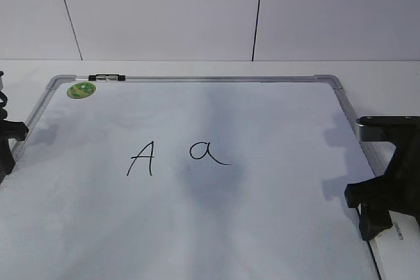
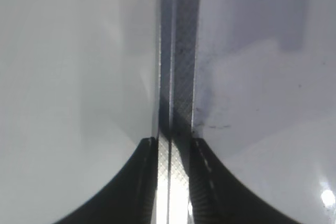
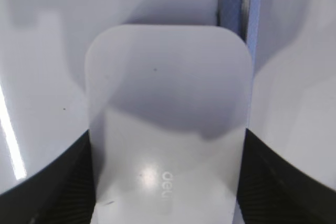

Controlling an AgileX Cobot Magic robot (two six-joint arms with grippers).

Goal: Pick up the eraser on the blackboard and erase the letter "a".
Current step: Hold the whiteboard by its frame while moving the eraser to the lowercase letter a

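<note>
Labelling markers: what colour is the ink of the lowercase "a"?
Black ink, letter "a"; exterior view shows it best.

The eraser (image 1: pixel 396 248) is largely hidden beneath the right end effector (image 1: pixel 384 211) and cut off by the exterior view's lower edge. Its grey lettering (image 3: pixel 167 184) is blurred and illegible. The left end effector (image 1: pixel 8 142) is cropped at the frame's side.

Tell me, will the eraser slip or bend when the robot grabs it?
Probably no bending: the eraser looks like a hard plastic block. Its shiny top and rounded corners suggest it could slip. The right gripper has its jaws along both sides, so it may hold.
</note>
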